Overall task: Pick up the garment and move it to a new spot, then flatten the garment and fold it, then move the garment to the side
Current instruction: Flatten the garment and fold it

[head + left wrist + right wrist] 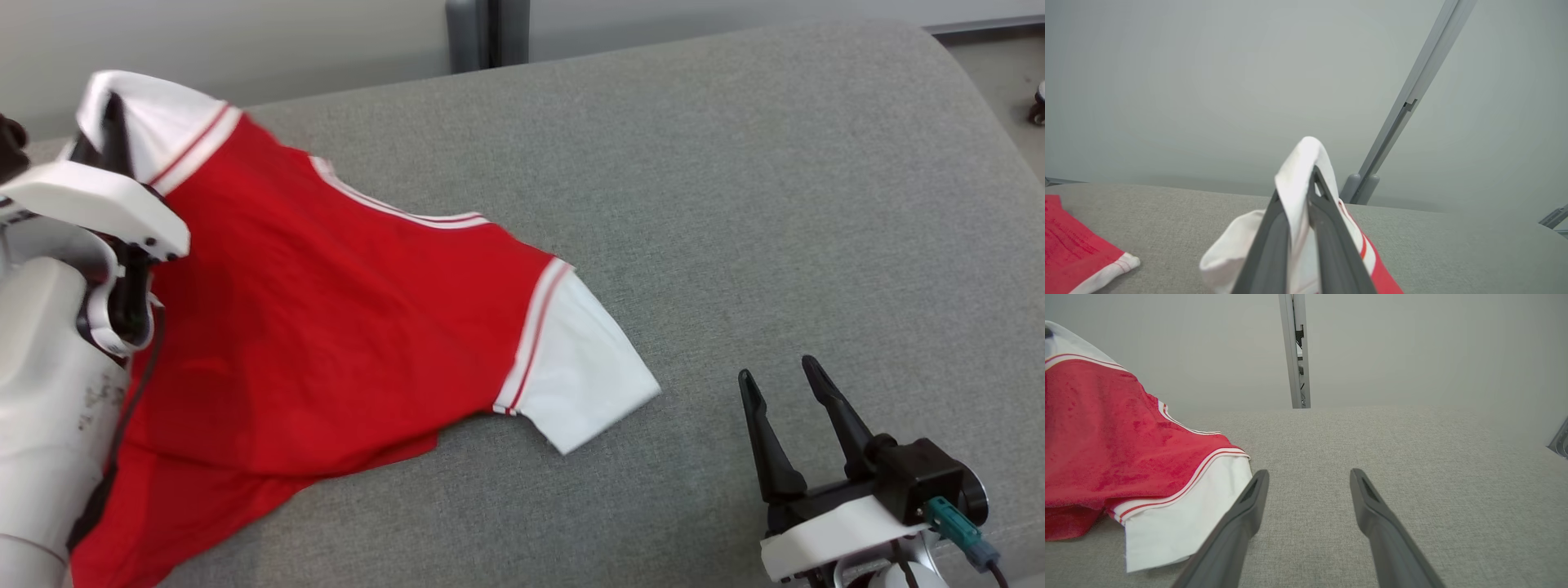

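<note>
Item one: my left pincer (pixel 1296 183), clenched on a white sleeve (pixel 1306 163) of the garment (pixel 326 327). Cloth bunches between and above both fingers, and this sleeve is lifted clear of the table (pixel 735 163).

Item two: the garment itself, a red shirt with white sleeves and red-and-white trim. It hangs from that raised sleeve at my left and slopes down across the left part of the table. Its other white sleeve (pixel 584 367) lies flat on the grey fabric surface, and the red hem trails toward the near-left edge.

Item three: my right pincer (pixel 780 371), released, fingers spread wide, low over bare table to the right of the flat sleeve, near it but apart.

Item four: pale wall (pixel 245 41) behind the table, with a grey upright post (pixel 487 33).
</note>
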